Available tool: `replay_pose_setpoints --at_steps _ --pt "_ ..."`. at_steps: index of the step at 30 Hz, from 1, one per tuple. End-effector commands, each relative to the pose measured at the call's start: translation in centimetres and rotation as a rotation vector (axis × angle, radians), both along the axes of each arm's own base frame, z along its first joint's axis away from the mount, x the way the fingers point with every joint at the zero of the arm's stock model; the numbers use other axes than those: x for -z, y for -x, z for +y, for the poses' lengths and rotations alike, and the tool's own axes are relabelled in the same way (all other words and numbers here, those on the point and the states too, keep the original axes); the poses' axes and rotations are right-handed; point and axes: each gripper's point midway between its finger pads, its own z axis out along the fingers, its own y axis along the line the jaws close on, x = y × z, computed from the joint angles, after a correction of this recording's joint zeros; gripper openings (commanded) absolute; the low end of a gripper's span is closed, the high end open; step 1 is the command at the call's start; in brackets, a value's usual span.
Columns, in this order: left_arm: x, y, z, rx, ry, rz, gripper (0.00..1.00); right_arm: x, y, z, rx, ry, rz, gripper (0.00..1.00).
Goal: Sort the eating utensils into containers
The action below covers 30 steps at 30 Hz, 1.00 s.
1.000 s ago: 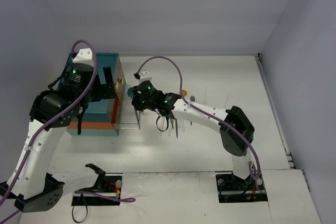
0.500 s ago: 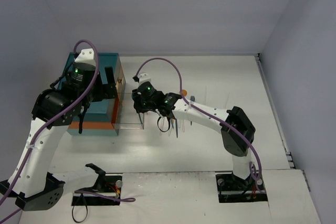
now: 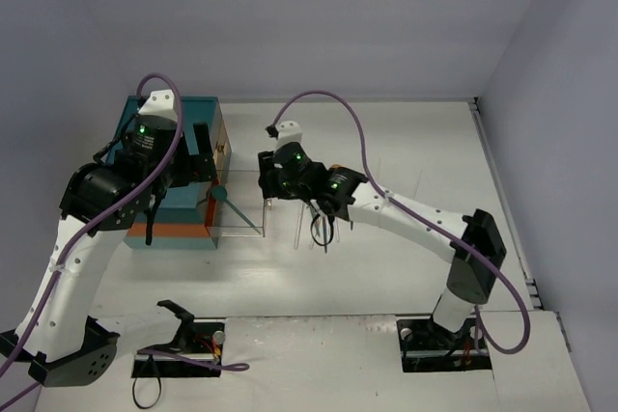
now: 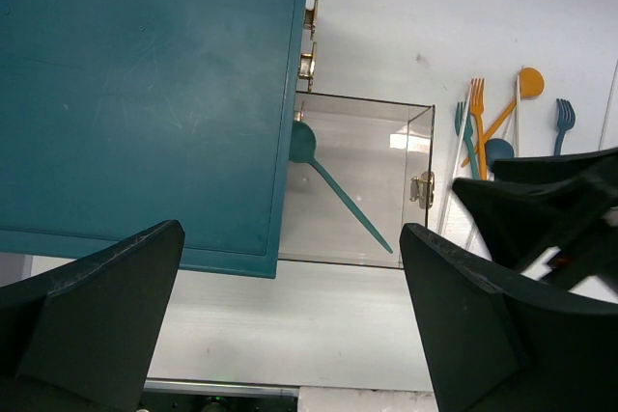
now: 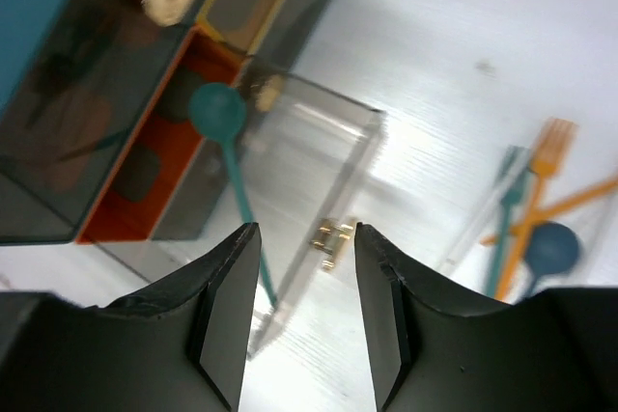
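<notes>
Teal plastic, slim in the handle, the spoon (image 4: 343,195) lies slantwise inside the clear pulled-out drawer (image 4: 430,171) of the boxy teal chest (image 4: 145,94). Its bowl is towards the chest and its handle tip is near the drawer's front corner. The right gripper (image 5: 304,233) hangs over that drawer, jaws parted part-way with nothing between them. The left gripper (image 4: 290,229) hovers spread wide and empty above the chest's edge.

The step in hand looks like the release, and it seems done. To finish it well, I judge the right arm should rise straight up before swinging, so no finger catches the thin drawer wall or its small gold handle (image 4: 422,188). The orange fork (image 5: 546,156), blue spoon (image 5: 550,248) and others lie crossed just beside the drawer. Taking an outer one first should avoid dragging its neighbours.
</notes>
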Motion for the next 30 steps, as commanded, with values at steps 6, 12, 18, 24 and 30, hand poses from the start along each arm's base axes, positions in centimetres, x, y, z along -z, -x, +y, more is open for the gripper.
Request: replay_pose_setpoints --at_steps 6,12,18,24,30 --pt "-0.8 -1.0 -0.1 -0.014 0.013 -0.04 0.94 7.0 -1.8 -10.3 0.324 0.083 0.133 0.38" --pt "-0.6 -1.4 -0.7 0.003 0.022 -0.03 0.94 13.2 -1.2 -11.8 0.381 0.165 0.246 0.33" --pt "-0.5 -1.3 -0.5 0.002 0.015 -0.031 0.94 16.9 -1.5 -12.6 0.416 0.236 0.296 0.26" --pt "-0.2 -0.8 -0.4 -0.001 0.02 -0.028 0.94 18.8 -1.5 -13.3 0.438 0.278 0.318 0.23" --pt "0.0 -0.6 -0.3 0.001 0.023 -0.025 0.94 20.3 -1.0 -13.9 0.444 0.311 0.339 0.21"
